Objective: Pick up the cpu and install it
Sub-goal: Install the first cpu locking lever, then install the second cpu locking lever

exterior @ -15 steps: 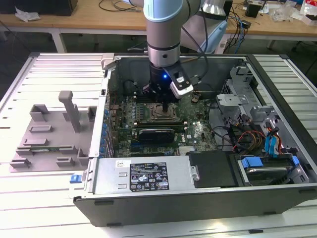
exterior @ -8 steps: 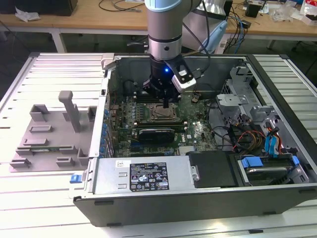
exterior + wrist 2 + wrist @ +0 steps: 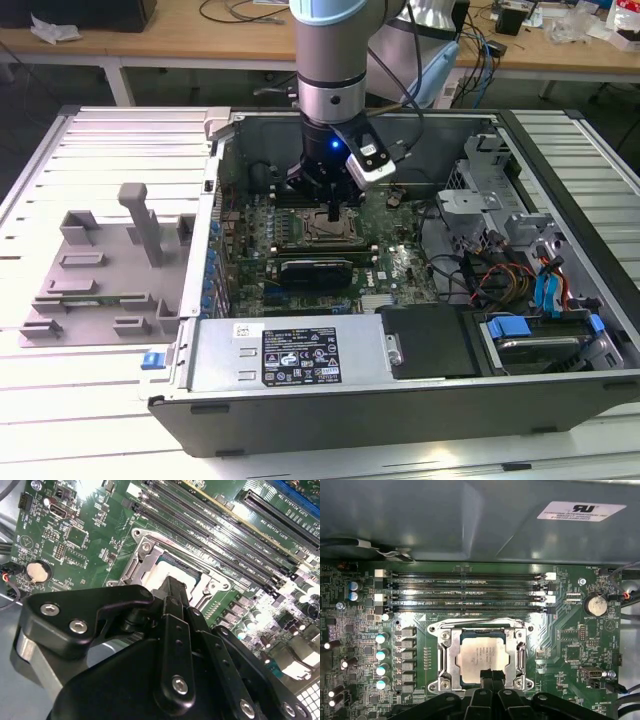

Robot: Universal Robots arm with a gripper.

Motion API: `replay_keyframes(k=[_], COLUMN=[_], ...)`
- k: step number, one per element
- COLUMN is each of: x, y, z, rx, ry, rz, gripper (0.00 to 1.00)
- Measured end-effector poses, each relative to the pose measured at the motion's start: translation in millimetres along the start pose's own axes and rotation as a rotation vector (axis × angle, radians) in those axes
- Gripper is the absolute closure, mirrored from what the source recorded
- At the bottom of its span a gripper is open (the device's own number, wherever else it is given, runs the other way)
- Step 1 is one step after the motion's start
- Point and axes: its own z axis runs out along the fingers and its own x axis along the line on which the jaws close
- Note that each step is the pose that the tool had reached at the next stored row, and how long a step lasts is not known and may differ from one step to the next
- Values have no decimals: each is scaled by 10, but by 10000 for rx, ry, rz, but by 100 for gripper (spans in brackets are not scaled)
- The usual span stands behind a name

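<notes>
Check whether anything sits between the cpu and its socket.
Nothing visible does. In the first wrist view the cpu already lies inside the socket frame, with the hand at its edge.

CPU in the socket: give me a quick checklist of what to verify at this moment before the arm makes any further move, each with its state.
1. The cpu lies inside the socket frame: ok.
2. It sits square to the frame in the first wrist view: ok.
3. It is fully seated and flat: cannot tell.
4. The gripper is directly over the chip's edge: ok.
5. The gripper has let go of the chip: ok.
6. The memory slots beside the socket are free of the arm: ok.
</notes>
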Motion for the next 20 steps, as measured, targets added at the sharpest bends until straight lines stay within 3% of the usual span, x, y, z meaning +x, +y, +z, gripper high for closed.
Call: replay_keyframes(k=[14,20], x=[0,-9], y=[0,-3], z=[-3,-98], rx=[-1,-1], ry=[-1,-1], rz=[-11,-10], gripper=[89,89])
